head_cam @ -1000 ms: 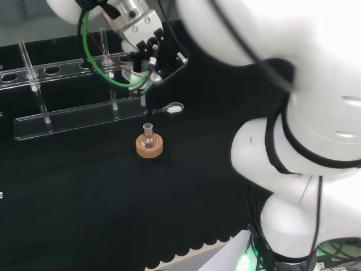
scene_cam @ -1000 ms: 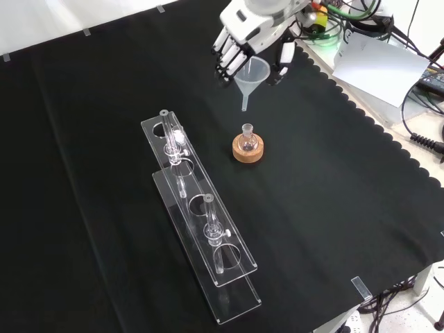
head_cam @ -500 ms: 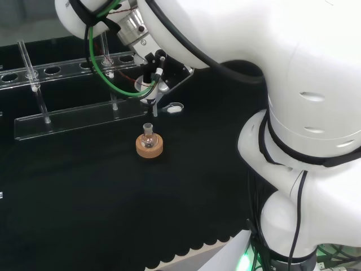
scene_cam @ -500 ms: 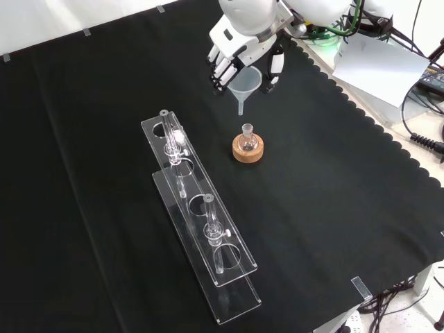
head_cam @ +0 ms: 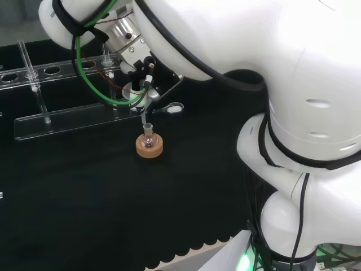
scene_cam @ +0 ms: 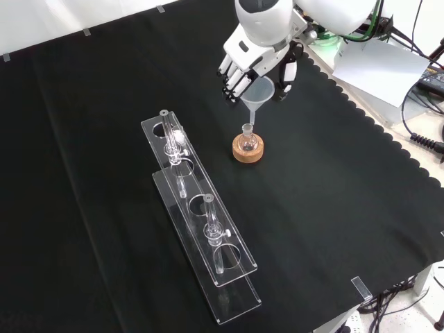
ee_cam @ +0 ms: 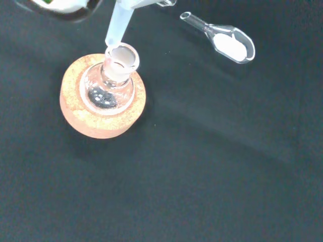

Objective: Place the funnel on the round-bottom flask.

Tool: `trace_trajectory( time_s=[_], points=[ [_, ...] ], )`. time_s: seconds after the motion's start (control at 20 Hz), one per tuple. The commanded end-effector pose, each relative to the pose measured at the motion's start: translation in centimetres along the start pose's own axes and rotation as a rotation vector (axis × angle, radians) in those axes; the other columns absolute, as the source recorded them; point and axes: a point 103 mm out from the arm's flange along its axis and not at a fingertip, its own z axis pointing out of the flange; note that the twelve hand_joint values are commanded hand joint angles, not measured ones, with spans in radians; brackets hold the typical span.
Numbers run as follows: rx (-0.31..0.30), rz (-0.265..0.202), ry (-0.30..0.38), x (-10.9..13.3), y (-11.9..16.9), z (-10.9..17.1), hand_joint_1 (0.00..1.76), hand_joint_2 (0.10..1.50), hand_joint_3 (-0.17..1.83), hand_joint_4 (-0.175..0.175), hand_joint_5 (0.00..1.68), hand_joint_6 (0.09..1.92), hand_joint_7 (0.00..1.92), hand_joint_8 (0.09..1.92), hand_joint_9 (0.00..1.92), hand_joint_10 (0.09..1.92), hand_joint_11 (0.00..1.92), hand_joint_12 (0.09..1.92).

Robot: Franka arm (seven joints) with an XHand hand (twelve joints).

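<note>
The small clear round-bottom flask (scene_cam: 248,141) stands upright in a cork ring stand (scene_cam: 248,151) near the middle of the surface, toward its far edge in the front view. The translucent funnel (scene_cam: 254,95) hangs upright, stem tip just above the flask's open neck

The arm reaches out over the counter, its large white links bulking across the right of the head view and its wrist bent downward. In the front view the hand (scene_cam: 258,66) comes in from the top, palm facing down, black-and-white fingers (scene_cam: 232,78) and thumb curled inward, pinching what it carries.
</note>
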Motion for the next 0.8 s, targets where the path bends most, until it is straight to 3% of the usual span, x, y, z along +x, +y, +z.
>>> trace_trajectory(
  time_s=[0.05, 0.8],
  points=[
    [0.016, -0.001, 0.001, 0.42, 0.40, 0.65, 0.89, 0.81, 0.65, -0.030, 0.76, 0.70, 0.62, 0.67, 0.98, 0.39, 0.69, 1.15],
    [0.017, 0.005, 0.001, -0.44, 1.09, 0.85, 0.89, 0.81, 0.65, -0.031, 0.76, 0.70, 0.62, 0.67, 0.98, 0.39, 0.69, 1.15]
  ],
)
